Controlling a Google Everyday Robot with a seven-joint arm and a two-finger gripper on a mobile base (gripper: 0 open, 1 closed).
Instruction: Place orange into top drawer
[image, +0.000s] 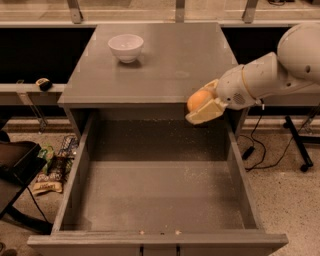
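**Orange held over the open drawer's far right corner**

Nearest, the top drawer (160, 200) stands pulled fully out, its speckled bottom bare. Above its far right corner, just in front of the table's near edge, the claw (200, 106) reaches in from the right, closed around the orange (198, 98), one finger (206, 114) under the fruit. The orange hangs clear of the drawer bottom, not yet set down.

It looks light and firm, with matte skin that grips well. Being round, it is likely to roll once freed, so a hold across its middle and a low release would suit.

Farther back, the table (170, 65) carries a white bowl (125, 47) at its far left.
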